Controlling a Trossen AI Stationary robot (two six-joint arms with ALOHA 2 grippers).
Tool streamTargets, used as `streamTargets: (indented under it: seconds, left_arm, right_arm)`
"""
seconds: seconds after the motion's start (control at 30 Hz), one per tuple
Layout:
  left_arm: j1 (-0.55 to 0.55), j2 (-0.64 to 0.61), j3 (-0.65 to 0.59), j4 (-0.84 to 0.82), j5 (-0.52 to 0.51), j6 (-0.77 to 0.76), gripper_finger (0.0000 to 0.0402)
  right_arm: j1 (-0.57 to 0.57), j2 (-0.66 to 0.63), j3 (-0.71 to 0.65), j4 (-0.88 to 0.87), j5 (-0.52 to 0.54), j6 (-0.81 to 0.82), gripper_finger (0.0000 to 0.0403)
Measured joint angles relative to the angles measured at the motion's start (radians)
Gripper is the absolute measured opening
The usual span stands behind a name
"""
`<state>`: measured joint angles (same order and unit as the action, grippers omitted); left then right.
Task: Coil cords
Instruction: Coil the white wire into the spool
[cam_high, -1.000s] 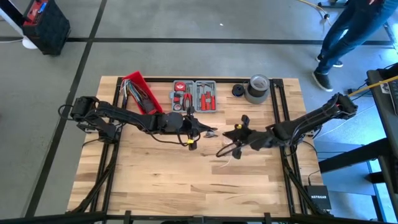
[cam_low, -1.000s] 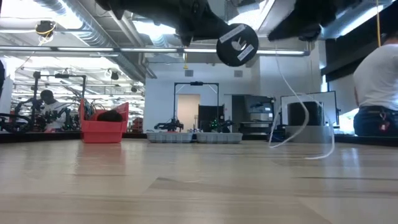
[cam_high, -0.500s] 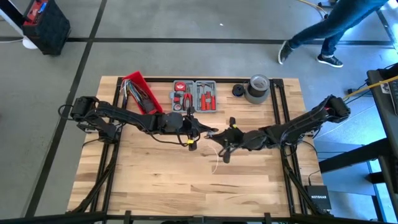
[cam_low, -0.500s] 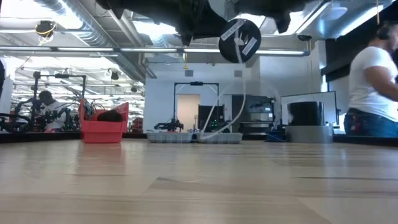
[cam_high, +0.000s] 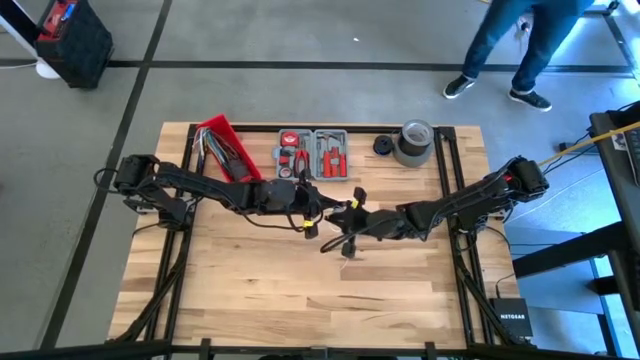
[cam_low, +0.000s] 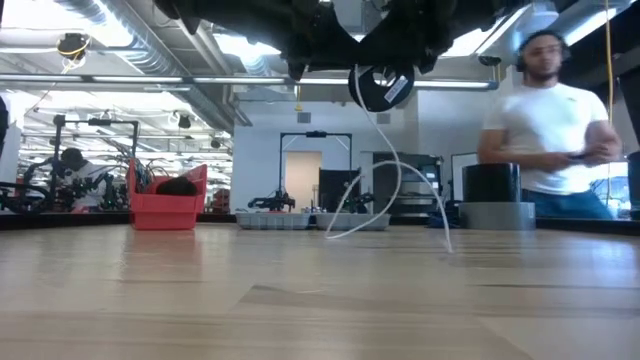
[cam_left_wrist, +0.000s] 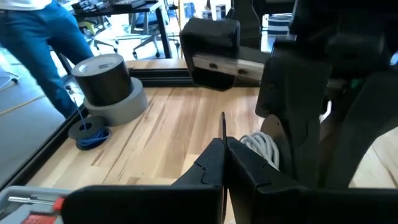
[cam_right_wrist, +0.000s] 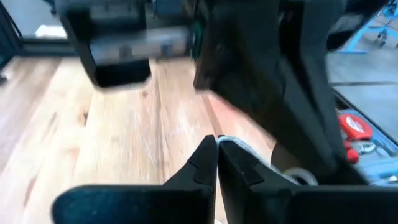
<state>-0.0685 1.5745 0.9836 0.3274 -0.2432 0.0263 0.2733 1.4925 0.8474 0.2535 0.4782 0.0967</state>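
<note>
- The white cord (cam_low: 385, 190) hangs down from the two grippers, which meet in the air over the middle of the table (cam_high: 250, 290).
- It is thin and bendy. It drops in soft loops, and in the low view its end seems to reach the wood.
- In the left wrist view a small bunch of white loops (cam_left_wrist: 264, 146) sits just past the left gripper (cam_left_wrist: 222, 152).
- The left gripper's fingers are pressed together on a flat black disc.
- The right gripper (cam_right_wrist: 216, 149) is closed too, with a bit of white cord right at its tips.
- Both dark arms stretch out long and low from the table's two sides, and their tips are close together.
- The table top is pale wood planks.
- At the far edge sit a red bin (cam_high: 228, 148), a grey tool tray (cam_high: 313, 153) and a grey roll of tape (cam_high: 414, 142).
- A person (cam_low: 550, 130) in a white shirt stands behind the table.
</note>
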Motion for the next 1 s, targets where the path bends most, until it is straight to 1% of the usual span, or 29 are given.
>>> streamTargets:
  seconds: [0.07,0.13,0.2,0.33,0.43,0.53,0.63,0.77,0.87,1.0]
  left_arm:
    - [0.0,0.0,0.0,0.002,-0.002,-0.002,0.0]
    - [0.0,0.0,0.0,0.006,-0.002,-0.004,0.0]
    - [0.0,0.0,0.0,0.014,-0.002,-0.009,0.0]
    - [0.0,0.0,0.0,0.017,-0.002,-0.011,0.0]
    - [-0.001,0.0,0.0,0.017,-0.001,-0.012,0.0]
    - [-0.002,0.0,0.0,0.019,0.0,-0.012,0.0]
    - [-0.002,0.0,0.0,0.025,0.005,-0.012,0.0]
    - [-0.003,0.0,0.0,0.024,0.005,-0.013,0.0]
    - [-0.002,0.0,0.0,0.023,0.004,-0.013,0.0]
    - [-0.002,0.0,0.0,0.021,0.004,-0.013,0.0]
  right_arm:
    - [0.0,0.0,0.0,-0.026,0.003,0.013,0.0016]
    - [0.0,0.0,0.0,-0.027,0.002,0.025,0.0028]
    - [0.0,0.0,0.0,-0.031,-0.01,0.026,0.0049]
    - [0.002,0.0,0.0,-0.068,-0.065,0.027,0.0104]
    - [0.002,-0.001,0.0,-0.136,-0.109,0.037,0.014]
    - [0.002,-0.016,-0.001,-0.236,-0.162,0.075,0.0163]
    - [0.002,-0.05,-0.001,-0.328,-0.207,0.117,0.0171]
    - [0.002,-0.106,-0.001,-0.446,-0.244,0.152,0.0172]
    - [0.002,-0.13,-0.001,-0.513,-0.245,0.168,0.0172]
    - [0.002,-0.129,-0.001,-0.56,-0.242,0.178,0.0172]
